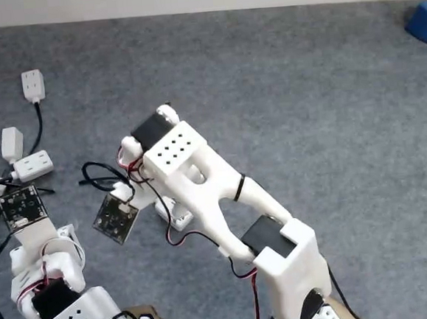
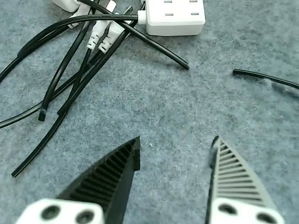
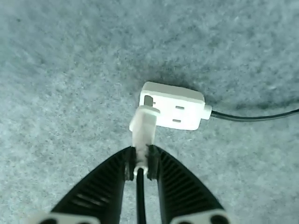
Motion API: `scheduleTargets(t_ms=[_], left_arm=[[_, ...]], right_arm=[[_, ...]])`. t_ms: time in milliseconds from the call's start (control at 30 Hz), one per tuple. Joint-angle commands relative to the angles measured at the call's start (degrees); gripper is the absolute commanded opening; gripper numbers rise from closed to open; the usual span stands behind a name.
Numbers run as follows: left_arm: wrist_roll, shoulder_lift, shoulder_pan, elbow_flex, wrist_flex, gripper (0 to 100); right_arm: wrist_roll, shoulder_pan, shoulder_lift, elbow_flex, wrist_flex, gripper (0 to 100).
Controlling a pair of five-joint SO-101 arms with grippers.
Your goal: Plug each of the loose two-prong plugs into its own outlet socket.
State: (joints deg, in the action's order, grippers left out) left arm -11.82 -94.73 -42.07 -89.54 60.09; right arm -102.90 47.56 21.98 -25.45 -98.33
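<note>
White plug (image 3: 144,125), tip at white outlet socket (image 3: 183,108)

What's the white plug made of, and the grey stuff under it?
The plug looks like smooth, hard white plastic with moulded edges. The grey table cover looks like felt or short carpet: matte and fuzzy.

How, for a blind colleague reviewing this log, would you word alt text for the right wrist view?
The right gripper clamps a white two-prong plug, its tip at one end of a white outlet socket lying on grey carpet. A black cord leaves the socket's other end.
</note>
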Motion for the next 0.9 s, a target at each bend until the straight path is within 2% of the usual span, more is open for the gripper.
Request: scheduleTargets(t_ms=[0, 367, 867], left_arm=[[-0.6, -0.5, 0.7, 0.4, -0.8, 25], [-0.7, -0.5, 1.9, 0.4, -0.8, 25], [-0.7, -0.5, 1.9, 0.4, -0.8, 25]], right_arm=[[-0.9, -2.0, -0.7, -2.4, 2.5, 0.8], [-1.5, -2.9, 4.9, -3.0, 2.8, 0.8], [3.3, 0.0, 5.1, -1.6, 1.8, 0.8]])
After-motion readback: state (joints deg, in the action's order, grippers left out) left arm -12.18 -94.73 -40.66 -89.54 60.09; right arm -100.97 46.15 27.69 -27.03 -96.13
